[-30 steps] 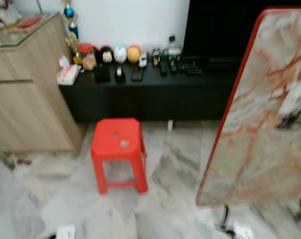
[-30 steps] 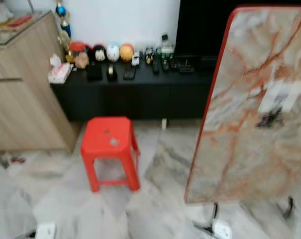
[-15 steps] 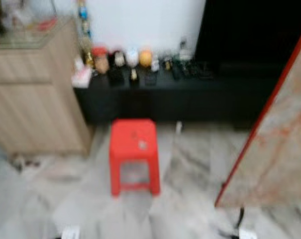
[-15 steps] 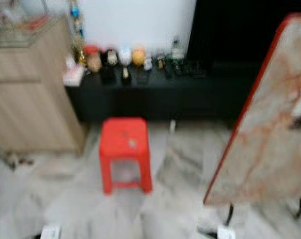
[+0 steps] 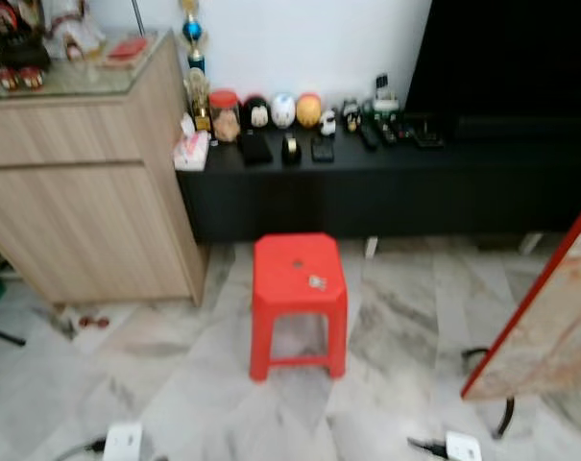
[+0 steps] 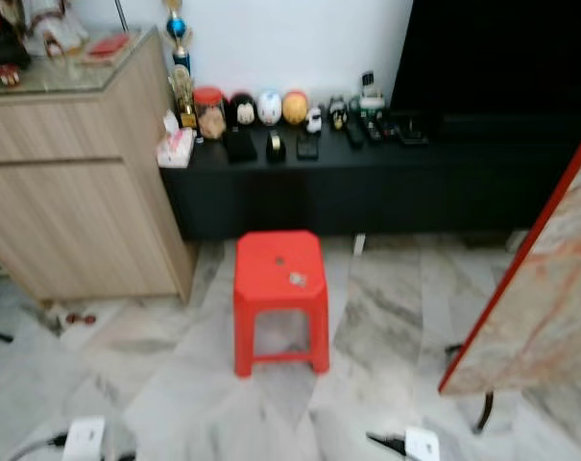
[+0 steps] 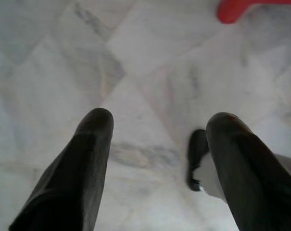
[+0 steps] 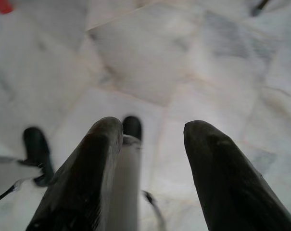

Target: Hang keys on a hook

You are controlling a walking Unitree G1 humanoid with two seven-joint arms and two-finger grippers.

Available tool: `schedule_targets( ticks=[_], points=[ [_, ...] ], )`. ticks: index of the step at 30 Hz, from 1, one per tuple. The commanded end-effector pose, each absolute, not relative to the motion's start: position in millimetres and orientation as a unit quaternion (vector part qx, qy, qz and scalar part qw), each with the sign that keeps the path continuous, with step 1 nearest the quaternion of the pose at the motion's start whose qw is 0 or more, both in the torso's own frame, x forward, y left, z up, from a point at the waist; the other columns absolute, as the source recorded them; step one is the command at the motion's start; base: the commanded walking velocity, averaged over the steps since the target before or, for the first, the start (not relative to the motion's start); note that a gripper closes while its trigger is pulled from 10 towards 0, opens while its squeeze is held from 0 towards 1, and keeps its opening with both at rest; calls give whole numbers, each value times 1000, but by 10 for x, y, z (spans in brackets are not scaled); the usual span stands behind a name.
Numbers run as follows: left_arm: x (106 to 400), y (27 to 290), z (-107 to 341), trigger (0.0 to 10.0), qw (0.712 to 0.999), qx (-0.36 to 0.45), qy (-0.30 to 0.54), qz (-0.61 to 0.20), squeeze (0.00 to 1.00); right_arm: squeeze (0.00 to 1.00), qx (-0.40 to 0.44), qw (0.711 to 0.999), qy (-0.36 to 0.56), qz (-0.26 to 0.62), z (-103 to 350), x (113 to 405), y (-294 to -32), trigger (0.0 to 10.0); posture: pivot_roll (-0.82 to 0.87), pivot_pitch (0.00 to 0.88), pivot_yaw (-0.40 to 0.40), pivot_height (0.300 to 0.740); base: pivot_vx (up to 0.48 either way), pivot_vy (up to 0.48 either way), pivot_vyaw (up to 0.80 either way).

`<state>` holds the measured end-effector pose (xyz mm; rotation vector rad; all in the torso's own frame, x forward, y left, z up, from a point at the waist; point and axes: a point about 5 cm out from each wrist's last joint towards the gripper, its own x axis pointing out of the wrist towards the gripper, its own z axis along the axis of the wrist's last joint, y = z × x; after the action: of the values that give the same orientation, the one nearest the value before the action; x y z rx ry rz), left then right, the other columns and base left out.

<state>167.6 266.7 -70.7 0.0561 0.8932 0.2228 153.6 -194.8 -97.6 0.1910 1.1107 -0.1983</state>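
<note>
The robot is standing in front of a red plastic stool (image 5: 298, 279) on the marble floor (image 5: 175, 384). A small shiny thing, maybe the keys (image 5: 317, 282), is lying on the stool seat toward 4 o'clock. I cannot see any hook. The left gripper (image 7: 157, 144) and the right gripper (image 8: 152, 144) are hanging over the floor, fingers spread apart and holding nothing. I think it is finding the keys. Next it needs to walk closer and reach down.

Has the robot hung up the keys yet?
Not yet. Nothing looks done: something small and silvery, maybe the keys, lies on the red stool. The left gripper and right gripper hang open and empty over the marble floor. Picking up and hanging remain.
</note>
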Motion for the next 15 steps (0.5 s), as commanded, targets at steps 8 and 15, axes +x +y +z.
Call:
schedule_targets(
  ticks=[8, 15],
  points=[
    [1762, 2708, -661, 10000, 895, 30, 433, 107, 0, 0, 96, 854, 503, -85, -907, 1707, -1928, 10000, 158, 0, 18, 740, 0, 0, 0],
    [1731, 2641, -699, 10000, 893, 17, 439, 93, 0, 0, 91, 853, 506, -95, -910, 1671, -2018, 10000, 138, 0, -5, 740, 72, 0, 0]
  ],
)
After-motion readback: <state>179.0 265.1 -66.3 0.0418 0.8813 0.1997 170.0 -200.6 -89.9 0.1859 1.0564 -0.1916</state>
